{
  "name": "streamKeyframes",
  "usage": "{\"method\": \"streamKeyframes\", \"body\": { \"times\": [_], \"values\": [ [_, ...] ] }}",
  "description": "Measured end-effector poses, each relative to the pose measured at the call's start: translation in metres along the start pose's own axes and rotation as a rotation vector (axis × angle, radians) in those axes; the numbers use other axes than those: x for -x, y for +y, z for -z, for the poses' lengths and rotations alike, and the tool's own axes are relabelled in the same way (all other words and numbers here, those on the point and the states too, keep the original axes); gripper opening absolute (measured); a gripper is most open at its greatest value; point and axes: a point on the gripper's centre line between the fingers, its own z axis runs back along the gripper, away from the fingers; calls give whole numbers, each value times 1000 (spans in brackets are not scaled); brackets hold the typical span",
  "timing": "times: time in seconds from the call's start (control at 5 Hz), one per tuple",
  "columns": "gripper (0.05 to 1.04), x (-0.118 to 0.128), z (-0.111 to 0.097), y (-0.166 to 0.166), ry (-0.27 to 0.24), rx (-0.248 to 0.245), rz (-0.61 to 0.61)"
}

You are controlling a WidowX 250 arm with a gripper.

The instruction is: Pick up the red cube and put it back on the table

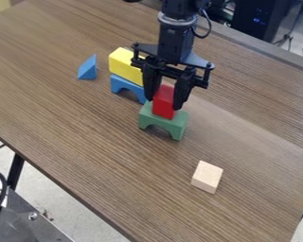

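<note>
Camera view, your items from the fingers outward. Fingers point(182, 92): one pair, black, on the black gripper point(164, 103); pointing down, set to block width and apparently closed on opposite sides of the red block. Red block point(164, 112): smooth, upright, the task's cube; between the fingers, its foot at the top of the green arch. You have flat, parallel faces to grip there; whether the arch still bears its weight, you cannot tell. Green arch-shaped block point(178, 124): under the red one, serving as its pedestal; a straight lift should spare it a knock. Blue arch-shaped block point(119, 83): near the green, carrying a yellow rectangular block point(123, 63); keep your fingers clear of that pair. Blue triangular block point(87, 69): apart, beyond them. Pale wooden block point(206, 177): well apart. Wood-grain desk point(84, 127): bears all, and is your set-down surface.
</note>
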Motion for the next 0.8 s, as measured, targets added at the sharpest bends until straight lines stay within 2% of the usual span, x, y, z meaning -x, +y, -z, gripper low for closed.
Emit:
{"method": "streamKeyframes", "body": {
  "times": [0.4,0.6,0.8],
  "values": [
    [555,1,-1,-4,1,12,15],
    [555,12,-15,-38,-28,40,159],
    [555,27,-21,-76,-32,45,339]
  ]
}}
